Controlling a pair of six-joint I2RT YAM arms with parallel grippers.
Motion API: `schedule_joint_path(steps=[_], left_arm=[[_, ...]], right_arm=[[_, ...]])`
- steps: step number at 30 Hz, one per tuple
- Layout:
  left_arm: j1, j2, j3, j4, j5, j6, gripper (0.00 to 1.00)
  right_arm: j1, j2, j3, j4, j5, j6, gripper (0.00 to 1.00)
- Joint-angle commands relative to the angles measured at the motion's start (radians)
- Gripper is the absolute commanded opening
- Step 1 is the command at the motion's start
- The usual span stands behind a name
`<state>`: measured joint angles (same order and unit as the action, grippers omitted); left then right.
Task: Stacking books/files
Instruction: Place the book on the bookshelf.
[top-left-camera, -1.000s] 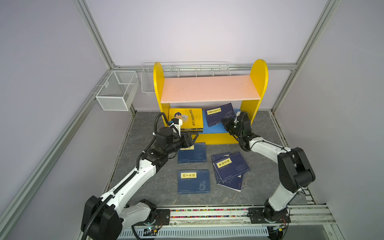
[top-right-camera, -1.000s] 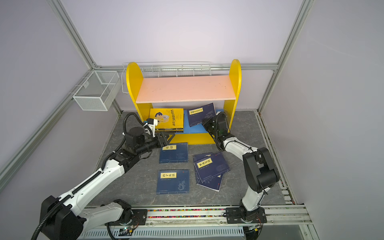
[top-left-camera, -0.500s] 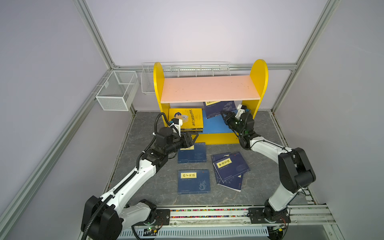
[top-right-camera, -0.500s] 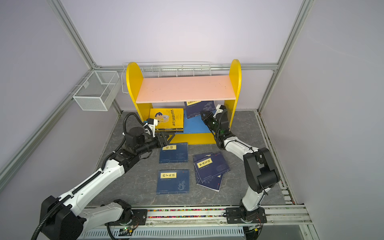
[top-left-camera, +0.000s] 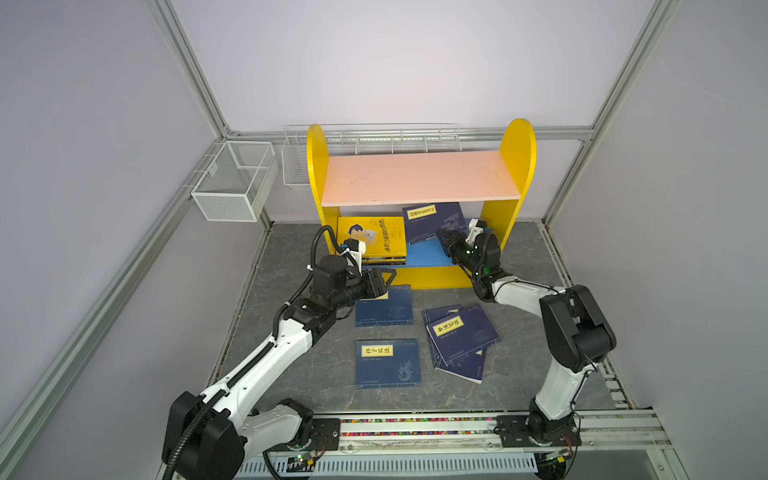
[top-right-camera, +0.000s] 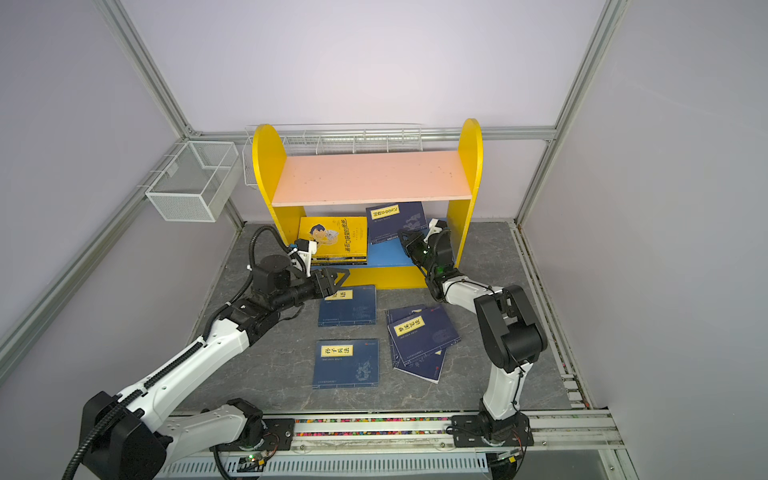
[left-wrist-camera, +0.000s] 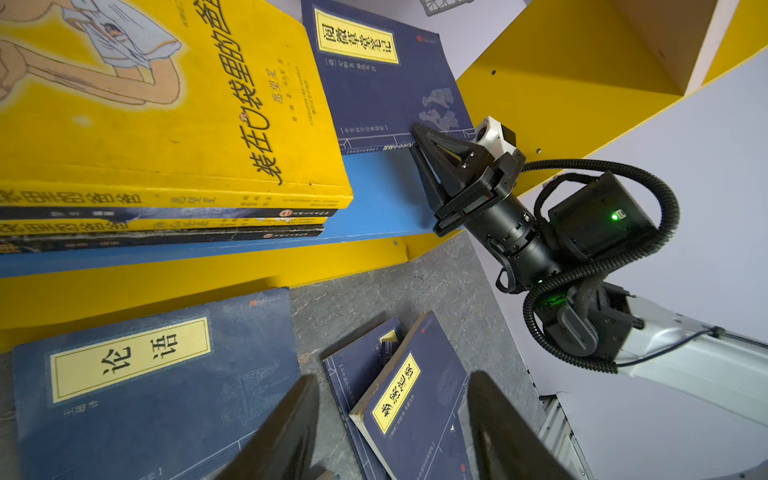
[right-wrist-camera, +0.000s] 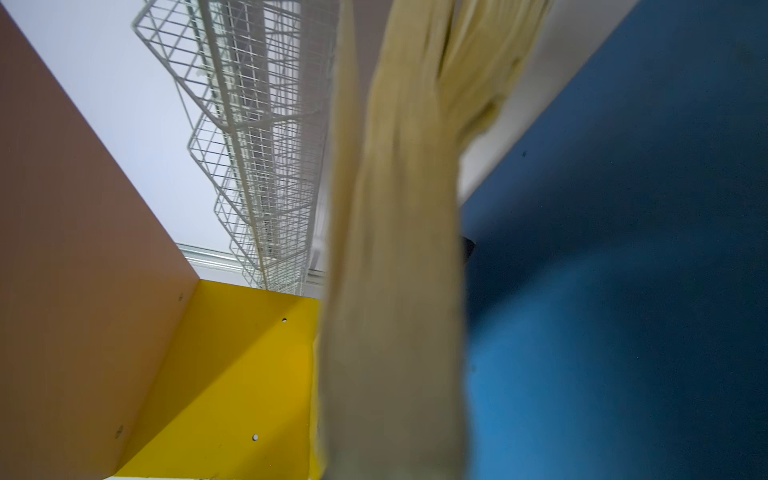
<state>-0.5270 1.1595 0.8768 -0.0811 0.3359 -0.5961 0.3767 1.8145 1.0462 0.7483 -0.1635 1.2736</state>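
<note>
A: Both top views first. Layout?
B: Yellow shelf (top-left-camera: 517, 166) at 12 o'clock of the grey mat (top-left-camera: 320, 390). On its blue lower board (top-left-camera: 428, 255): a flat book stack (top-left-camera: 374, 241) with a yellow cover on top toward 9 o'clock, and a tilted navy book (top-left-camera: 432, 222) toward 3 o'clock, leaning up under the pink board (top-left-camera: 415, 178).
A: On the mat?
B: Centre navy book (top-left-camera: 384, 309) flat, just before the shelf. Front navy book (top-left-camera: 386, 363) at 6 o'clock of it. Overlapping navy pile (top-left-camera: 461, 338) at 3 o'clock.
A: Right gripper (top-left-camera: 444, 240)?
B: Clamped on the tilted navy book's lower corner.
A: Left gripper (top-left-camera: 386, 280)?
B: Hovers above the centre navy book's 12 o'clock edge, jaws apart, holding nothing.
A: Left wrist view?
B: Shows 4 spines in the book stack, yellow and dark alternating. Shows the right gripper's tips pinching the tilted navy book's corner. Own fingers (left-wrist-camera: 286, 428) spread, nothing between them.
A: Right wrist view?
B: Blurred pale page edges (right-wrist-camera: 395, 291) down the middle, between blue lower board and pink board's underside, with a wire basket (right-wrist-camera: 257, 145) behind. Jaws themselves out of frame.
</note>
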Motion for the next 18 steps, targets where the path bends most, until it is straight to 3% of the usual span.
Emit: schedule_joint_path(steps=[1, 11, 18], left_arm=[[-0.005, -0.014, -0.006, 0.000, -0.017, 0.014, 0.58], [-0.004, -0.012, -0.007, 0.005, -0.012, 0.011, 0.58], [-0.004, -0.011, -0.011, 0.007, -0.012, 0.010, 0.58]], right_arm=[[0.003, -0.087, -0.033, -0.053, 0.048, 0.006, 0.10], [-0.004, -0.181, -0.079, -0.209, 0.055, -0.060, 0.10], [-0.005, -0.273, -0.158, -0.367, 0.145, -0.024, 0.11]])
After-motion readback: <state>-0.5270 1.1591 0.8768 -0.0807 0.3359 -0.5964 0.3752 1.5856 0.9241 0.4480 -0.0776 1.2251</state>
